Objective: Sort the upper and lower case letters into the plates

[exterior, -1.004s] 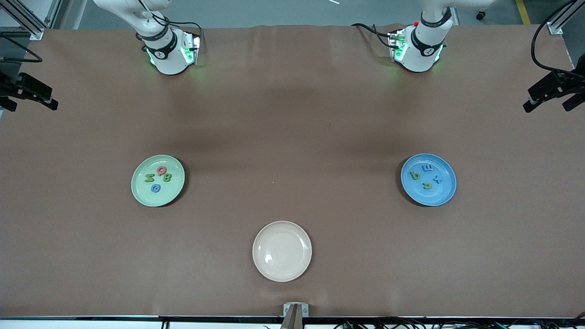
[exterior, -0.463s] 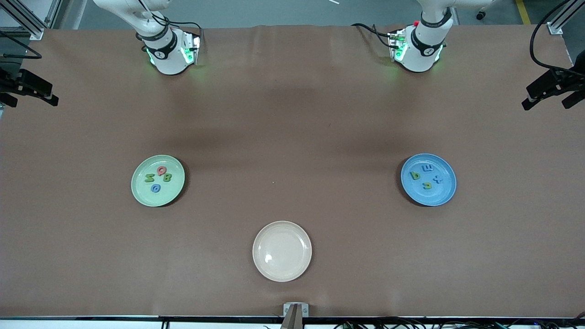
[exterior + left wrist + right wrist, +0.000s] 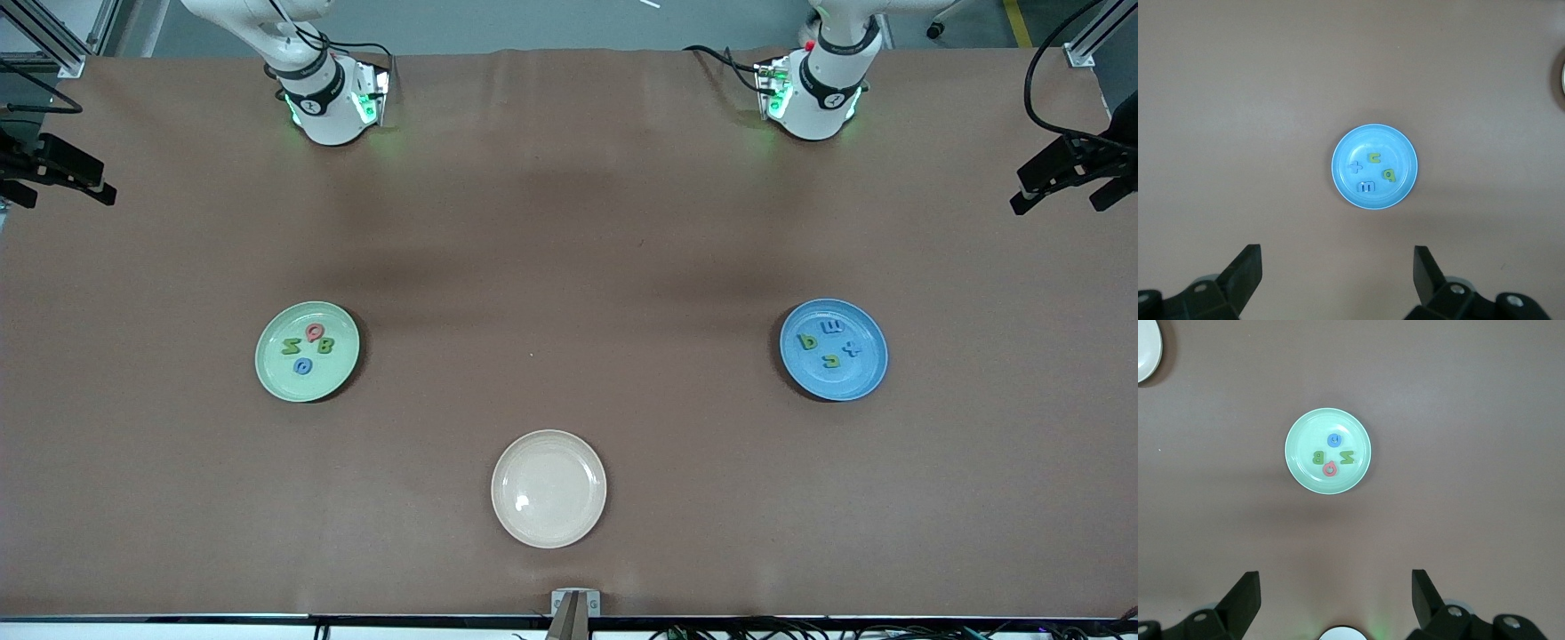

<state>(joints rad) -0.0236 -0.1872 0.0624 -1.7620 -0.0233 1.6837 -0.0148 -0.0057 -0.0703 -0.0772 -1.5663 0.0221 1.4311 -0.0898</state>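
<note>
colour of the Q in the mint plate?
Red; the small red letter Q shows best in the right wrist view.

Only low obstacles on table: mint plate point(image 3: 266, 373), blue plate point(image 3: 867, 384), cream plate point(image 3: 548, 529), well apart.

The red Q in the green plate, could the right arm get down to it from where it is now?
Probably yes. The red Q lies uncovered in the green plate, and the open right gripper hangs high above with nothing between.
</note>
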